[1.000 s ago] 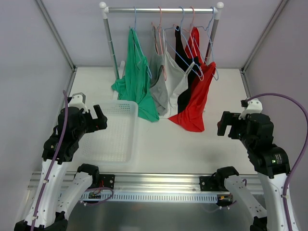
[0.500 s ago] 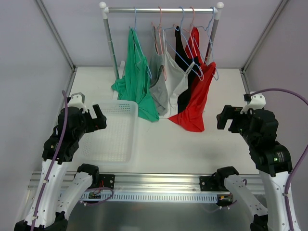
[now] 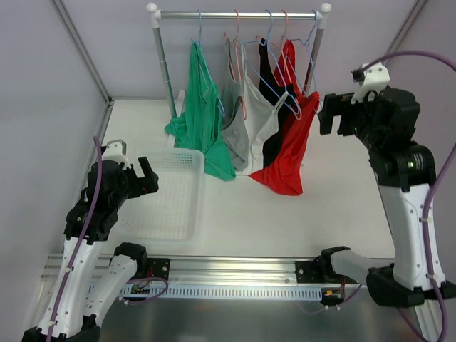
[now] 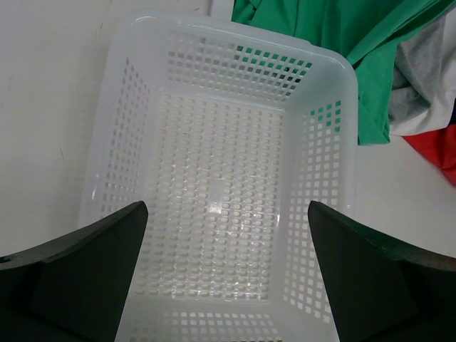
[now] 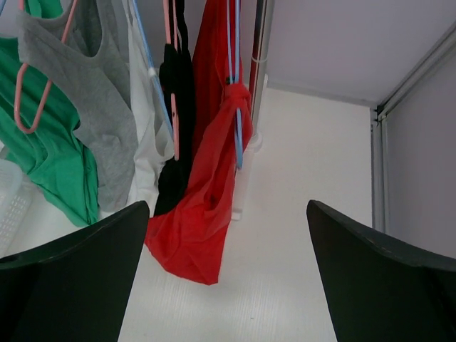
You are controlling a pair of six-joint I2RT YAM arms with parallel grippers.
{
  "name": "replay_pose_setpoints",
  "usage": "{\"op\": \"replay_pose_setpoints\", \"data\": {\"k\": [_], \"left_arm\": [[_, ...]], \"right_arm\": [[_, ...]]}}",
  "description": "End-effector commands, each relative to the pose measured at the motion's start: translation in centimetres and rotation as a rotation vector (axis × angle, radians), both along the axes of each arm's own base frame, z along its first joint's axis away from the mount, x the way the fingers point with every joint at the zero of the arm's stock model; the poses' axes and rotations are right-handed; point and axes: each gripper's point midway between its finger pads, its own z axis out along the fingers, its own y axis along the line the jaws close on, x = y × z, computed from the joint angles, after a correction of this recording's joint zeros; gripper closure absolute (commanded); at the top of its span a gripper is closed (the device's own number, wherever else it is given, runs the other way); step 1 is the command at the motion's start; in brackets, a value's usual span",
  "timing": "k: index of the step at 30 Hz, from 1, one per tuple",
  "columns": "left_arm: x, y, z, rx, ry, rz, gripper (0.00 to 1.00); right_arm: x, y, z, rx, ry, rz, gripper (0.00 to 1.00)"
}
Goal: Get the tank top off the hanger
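- Tank tops hung in a row on the rail (image 3: 235,14). The red tank top (image 3: 292,153) was outermost, on a blue hanger (image 5: 237,135), nearest the right gripper (image 3: 328,114).
- That gripper's fingers stood apart, holding nothing, beside the garment's upper half and clear of it.
- Best approach, I judged, was to pinch the red strap where it bunched on the hanger and slide it off sideways, without dragging the hanger along.
- Left gripper (image 3: 146,174), also apart, hovered over the basket (image 3: 171,153) on the worktop (image 3: 320,214).
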Motion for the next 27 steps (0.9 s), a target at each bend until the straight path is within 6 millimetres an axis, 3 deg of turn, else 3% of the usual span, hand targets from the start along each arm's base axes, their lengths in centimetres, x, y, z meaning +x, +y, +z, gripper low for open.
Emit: {"op": "replay_pose_setpoints", "data": {"k": [1, 9, 13, 16, 21, 22, 24, 27], "left_arm": [[0.4, -0.8, 0.5, -0.038, -0.034, -0.023, 0.01], [0.5, -1.8, 0.3, -0.061, -0.03, -0.07, 0.01], [0.6, -2.1, 0.0, -0.067, -0.016, -0.085, 0.01], [0.6, -2.1, 0.0, -0.068, -0.016, -0.088, 0.01], [0.6, -2.1, 0.0, -0.067, -0.021, -0.085, 0.01], [0.6, -2.1, 0.0, -0.067, -0.02, -0.085, 0.01], [0.6, -2.1, -0.1, -0.067, -0.015, -0.086, 0.01], [0.6, -2.1, -0.1, -0.067, -0.013, -0.088, 0.01]], "right_arm": [[3.7, 0.4, 1.7, -0.081, -0.034, 0.035, 0.02], [12.3, 1.4, 2.8, -0.064, -0.034, 0.086, 0.11], [16.7, 1.6, 2.0, -0.045, -0.022, 0.075, 0.2], [18.9, 1.9, 0.9, -0.042, -0.014, 0.094, 0.27], [20.5, 2.4, -1.2, -0.031, 0.026, 0.116, 0.49], [20.6, 2.4, -1.4, -0.022, 0.031, 0.113, 0.61], [20.7, 2.5, -1.8, -0.02, 0.041, 0.112, 0.75], [20.6, 2.5, -1.8, -0.012, 0.042, 0.108, 0.83]]}}
